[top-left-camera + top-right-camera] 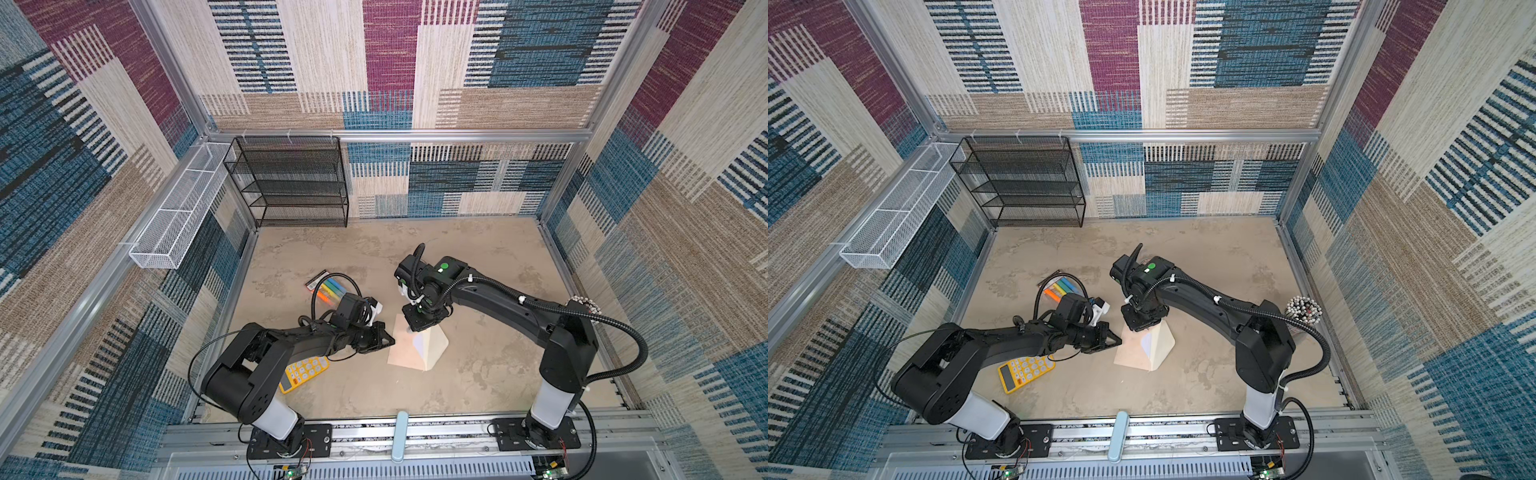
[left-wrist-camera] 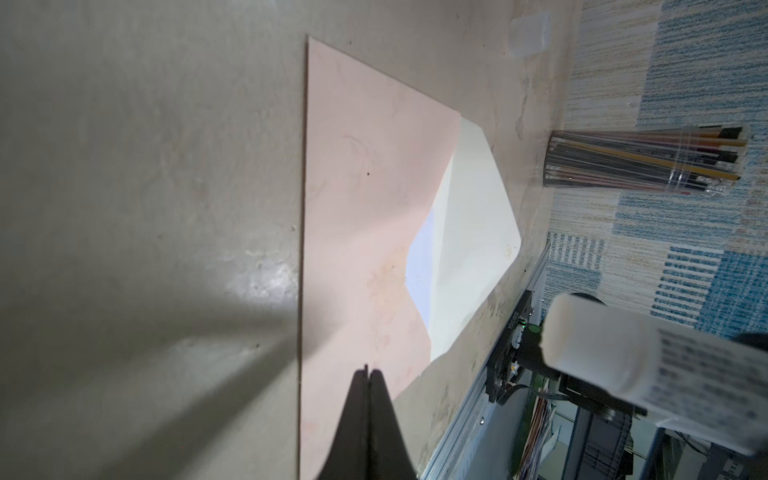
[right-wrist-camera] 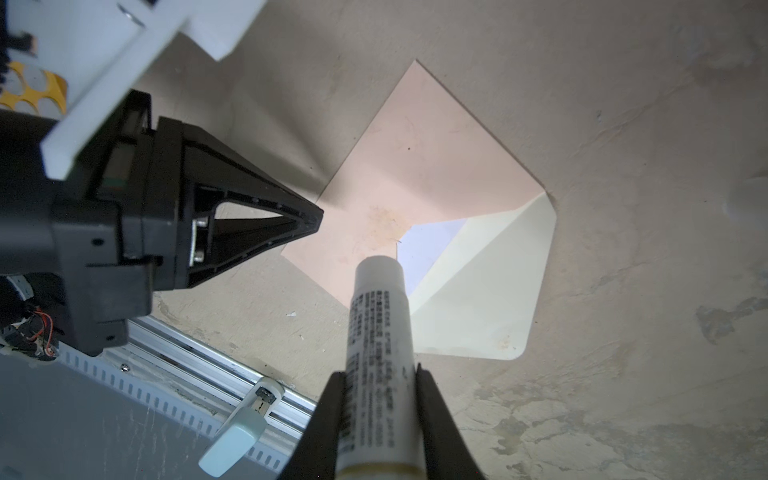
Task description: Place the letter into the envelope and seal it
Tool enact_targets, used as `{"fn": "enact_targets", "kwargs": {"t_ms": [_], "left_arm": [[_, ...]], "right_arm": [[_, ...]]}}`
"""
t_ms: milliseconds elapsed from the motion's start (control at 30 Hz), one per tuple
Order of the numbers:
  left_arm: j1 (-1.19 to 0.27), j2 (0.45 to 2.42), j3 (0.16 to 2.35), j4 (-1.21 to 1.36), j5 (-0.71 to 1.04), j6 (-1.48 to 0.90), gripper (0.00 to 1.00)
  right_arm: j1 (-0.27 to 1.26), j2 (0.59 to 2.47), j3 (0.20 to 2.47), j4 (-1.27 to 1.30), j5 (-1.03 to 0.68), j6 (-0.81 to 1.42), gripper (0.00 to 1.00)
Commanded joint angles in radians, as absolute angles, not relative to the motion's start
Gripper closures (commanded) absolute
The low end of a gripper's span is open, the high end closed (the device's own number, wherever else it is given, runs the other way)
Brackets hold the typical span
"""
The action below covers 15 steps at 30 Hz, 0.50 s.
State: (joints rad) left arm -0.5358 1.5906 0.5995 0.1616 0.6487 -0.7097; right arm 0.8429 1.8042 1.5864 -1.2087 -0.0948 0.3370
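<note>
My left gripper (image 2: 368, 374) hangs closed and empty over the edge of the envelope (image 1: 404, 353), which lies flat on the table (image 1: 1225, 270) at the centre of both top views, flap (image 3: 490, 291) open, the letter (image 3: 428, 245) showing in its mouth. My right gripper (image 3: 380, 372) clamps a glue stick (image 3: 378, 316) just above the opening.

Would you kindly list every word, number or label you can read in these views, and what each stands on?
No text is legible.
White cylindrical tube: rows of dark print, too blurred to read.
Yellow calculator: key markings, too small to read.
Pack of coloured markers: dark header label, too small to read.
White letter showing in the peach envelope: no print visible.
</note>
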Motion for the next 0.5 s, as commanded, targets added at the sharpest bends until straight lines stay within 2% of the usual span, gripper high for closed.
{"fn": "enact_targets", "kwargs": {"t_ms": [0, 467], "left_arm": [[-0.538, 1.625, 0.597, 0.25, 0.69, -0.737, 1.0], [-0.549, 1.704, 0.596, 0.289, 0.692, -0.735, 1.0]], "right_arm": [[0.844, 1.821, 1.596, -1.227, -0.085, 0.354, 1.0], [0.85, 1.913, 1.676, -1.248, -0.066, 0.345, 1.0]]}}
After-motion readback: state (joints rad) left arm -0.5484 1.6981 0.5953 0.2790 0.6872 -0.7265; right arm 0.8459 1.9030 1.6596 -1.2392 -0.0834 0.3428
